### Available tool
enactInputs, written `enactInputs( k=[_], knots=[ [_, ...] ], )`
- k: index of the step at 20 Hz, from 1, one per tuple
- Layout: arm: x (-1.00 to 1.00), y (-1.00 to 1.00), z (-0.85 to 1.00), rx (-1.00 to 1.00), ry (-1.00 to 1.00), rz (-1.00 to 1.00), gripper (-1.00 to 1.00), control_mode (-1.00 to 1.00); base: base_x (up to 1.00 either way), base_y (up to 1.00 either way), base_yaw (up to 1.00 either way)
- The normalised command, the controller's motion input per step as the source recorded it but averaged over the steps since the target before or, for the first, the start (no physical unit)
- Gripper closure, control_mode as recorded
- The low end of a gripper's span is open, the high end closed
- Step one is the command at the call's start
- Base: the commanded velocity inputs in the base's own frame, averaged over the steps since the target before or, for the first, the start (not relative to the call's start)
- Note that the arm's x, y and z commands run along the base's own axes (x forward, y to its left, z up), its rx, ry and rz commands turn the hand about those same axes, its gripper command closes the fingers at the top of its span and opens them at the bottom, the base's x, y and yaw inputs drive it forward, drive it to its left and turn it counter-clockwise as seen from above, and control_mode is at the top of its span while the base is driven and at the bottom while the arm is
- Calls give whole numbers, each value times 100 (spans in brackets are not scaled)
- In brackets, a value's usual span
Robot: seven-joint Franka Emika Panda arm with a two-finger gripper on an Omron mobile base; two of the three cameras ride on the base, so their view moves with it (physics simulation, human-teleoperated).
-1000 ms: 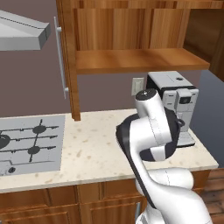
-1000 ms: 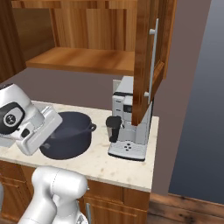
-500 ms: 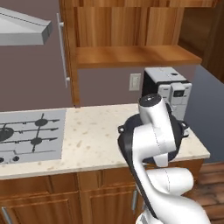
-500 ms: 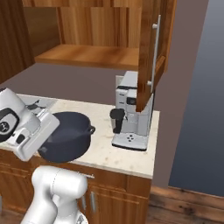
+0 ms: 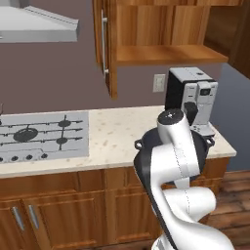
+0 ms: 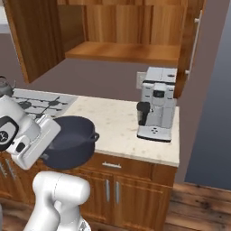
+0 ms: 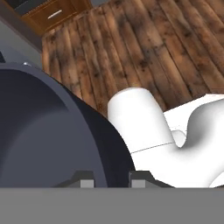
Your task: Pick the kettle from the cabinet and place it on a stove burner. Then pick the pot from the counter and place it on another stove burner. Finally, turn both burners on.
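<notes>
My gripper [image 7: 110, 181] is shut on the rim of the pot [image 7: 48, 131], whose dark blue-grey wall runs between the two fingertips. In the right base view the pot [image 6: 72, 142] hangs level at my hand, over the counter's [image 6: 122, 126] front edge. The left base view has the pot [image 5: 201, 146] mostly behind my arm, one loop handle poking out each side. The kettle [image 6: 3, 85] sits at the far left on the cooktop [image 6: 43, 103]. The silver cooktop [image 5: 44, 133] with black burners [image 5: 24, 134] lies to the left. The cabinet [image 5: 171, 29] stands open above.
A white-and-black coffee machine [image 5: 191, 95] stands at the counter's right end, close behind the pot. A grey range hood [image 5: 36, 23] hangs over the cooktop. The cabinet door [image 5: 106, 46] juts out between hood and shelf. Low wooden cupboards [image 6: 126, 189] run under the counter.
The whole picture has shifted: the base has driven, and more of the cooktop and the kettle have come into view. The pot stays in my gripper, now out over the counter's front edge.
</notes>
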Motion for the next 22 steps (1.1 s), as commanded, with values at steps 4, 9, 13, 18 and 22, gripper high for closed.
enactInputs(
  k=[4, 9, 13, 18, 22],
  knots=[
    [0, 0, 0, 0, 0, 0, 100, 100, -28, 83, 0],
    [0, 0, 0, 0, 0, 0, 100, 100, -17, 92, -1],
    [0, 0, 0, 0, 0, 0, 100, 100, -8, 92, -2],
    [0, 0, 0, 0, 0, 0, 100, 100, 0, 87, -2],
    [0, 0, 0, 0, 0, 0, 100, 100, 13, 60, -6]
  ],
)
